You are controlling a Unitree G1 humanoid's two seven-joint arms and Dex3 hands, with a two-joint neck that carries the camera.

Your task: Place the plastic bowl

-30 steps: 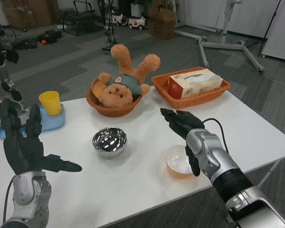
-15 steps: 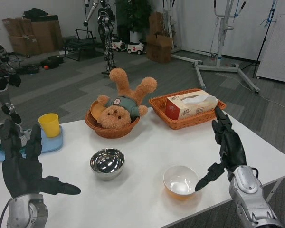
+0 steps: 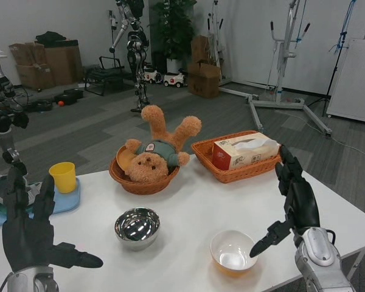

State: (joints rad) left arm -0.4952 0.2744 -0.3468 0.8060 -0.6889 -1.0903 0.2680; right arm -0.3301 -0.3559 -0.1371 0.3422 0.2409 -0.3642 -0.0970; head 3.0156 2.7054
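Observation:
The plastic bowl (image 3: 233,252), white inside with an orange underside, stands upright on the white table (image 3: 188,207) near its front edge. My right hand (image 3: 294,204) is raised just to the right of the bowl, fingers spread and pointing up, thumb tip close to the bowl's rim, holding nothing. My left hand (image 3: 29,228) is held up at the front left, fingers apart and empty, far from the bowl.
A shiny metal bowl (image 3: 137,227) sits left of the plastic bowl. Behind are a round basket (image 3: 140,176) with a teddy bear (image 3: 156,146), a basket with a tissue box (image 3: 244,151), and a yellow cup (image 3: 63,176) on a blue tray (image 3: 59,198).
My right hand has lifted off the plastic bowl and risen to its right, fingers spread; the bowl stays on the table. The camera has tilted upward. The left hand barely moved.

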